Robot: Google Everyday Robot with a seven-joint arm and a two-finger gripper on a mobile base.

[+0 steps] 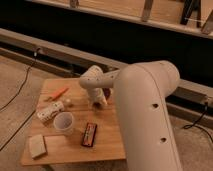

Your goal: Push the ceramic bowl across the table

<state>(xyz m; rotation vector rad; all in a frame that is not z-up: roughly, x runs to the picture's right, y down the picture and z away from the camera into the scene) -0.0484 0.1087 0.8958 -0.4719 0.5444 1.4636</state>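
Note:
The table (107, 145) has a light wooden plank top and stands in the middle of the camera view. My white arm reaches in from the right, and the gripper (98, 103) hangs low over the far middle of the table top. The arm and wrist cover most of the ceramic bowl. Only a dark maroon sliver (107, 93) shows, right beside the gripper.
On the table's left half are a white cup (64, 121), a lying white patterned packet (49, 111), an orange stick (59, 93), a dark bar (90, 134) and a pale block (37, 146). A black cable (20, 85) runs over the floor at left.

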